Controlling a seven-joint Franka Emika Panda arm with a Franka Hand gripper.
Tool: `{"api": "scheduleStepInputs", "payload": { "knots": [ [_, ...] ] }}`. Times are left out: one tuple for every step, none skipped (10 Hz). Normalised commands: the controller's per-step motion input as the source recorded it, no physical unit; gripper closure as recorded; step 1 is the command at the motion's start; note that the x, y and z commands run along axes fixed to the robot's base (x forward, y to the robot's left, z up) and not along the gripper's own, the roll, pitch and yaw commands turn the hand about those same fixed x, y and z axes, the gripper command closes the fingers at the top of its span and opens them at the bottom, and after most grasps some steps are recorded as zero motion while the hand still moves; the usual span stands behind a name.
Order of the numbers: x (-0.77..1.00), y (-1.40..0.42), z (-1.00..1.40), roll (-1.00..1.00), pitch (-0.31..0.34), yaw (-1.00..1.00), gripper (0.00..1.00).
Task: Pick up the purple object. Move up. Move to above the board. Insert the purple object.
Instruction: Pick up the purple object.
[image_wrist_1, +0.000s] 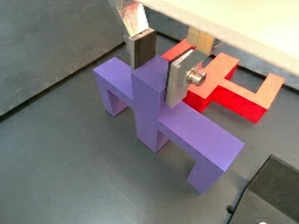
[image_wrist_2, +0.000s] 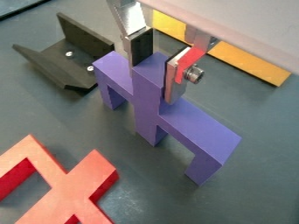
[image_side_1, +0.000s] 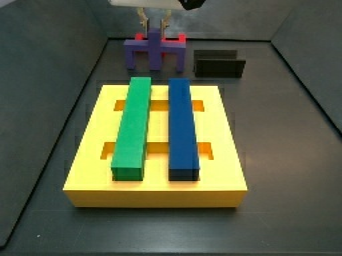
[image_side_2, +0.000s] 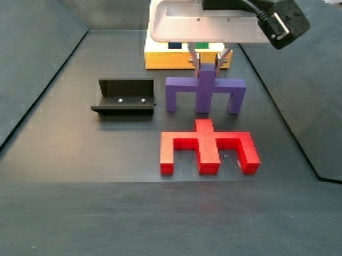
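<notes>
The purple object (image_wrist_1: 176, 131) stands upright on the dark floor, its two legs down and its stem up; it also shows in the other views (image_wrist_2: 176, 131) (image_side_1: 155, 52) (image_side_2: 203, 92). My gripper (image_wrist_1: 158, 79) (image_wrist_2: 156, 77) comes down from above, and its fingers press on both sides of the central stem. It shows in both side views (image_side_1: 156, 33) (image_side_2: 210, 62). The yellow board (image_side_1: 94, 150) lies apart from the purple object and bears a green bar (image_side_1: 131, 125) and a blue bar (image_side_1: 182, 128). Part of its edge shows in a wrist view (image_wrist_2: 251, 63).
A red block (image_side_2: 207, 148) (image_wrist_1: 239, 92) (image_wrist_2: 59, 179) lies flat on the floor on the side of the purple object away from the board. The dark fixture (image_side_2: 124, 97) (image_wrist_2: 65, 57) (image_side_1: 219, 64) stands beside the purple object. Dark walls enclose the floor.
</notes>
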Motion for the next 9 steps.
{"api": "scheduleStepInputs", "payload": {
  "knots": [
    [0.00, 0.00, 0.00, 0.00, 0.000, 0.00, 1.00],
    [0.00, 0.00, 0.00, 0.00, 0.000, 0.00, 1.00],
    [0.00, 0.00, 0.00, 0.00, 0.000, 0.00, 1.00],
    [0.00, 0.00, 0.00, 0.00, 0.000, 0.00, 1.00],
    [0.00, 0.00, 0.00, 0.00, 0.000, 0.00, 1.00],
    [0.00, 0.00, 0.00, 0.00, 0.000, 0.00, 1.00],
    [0.00, 0.00, 0.00, 0.00, 0.000, 0.00, 1.00],
    [0.00, 0.00, 0.00, 0.00, 0.000, 0.00, 1.00],
    [0.00, 0.00, 0.00, 0.00, 0.000, 0.00, 1.00]
  ]
}}
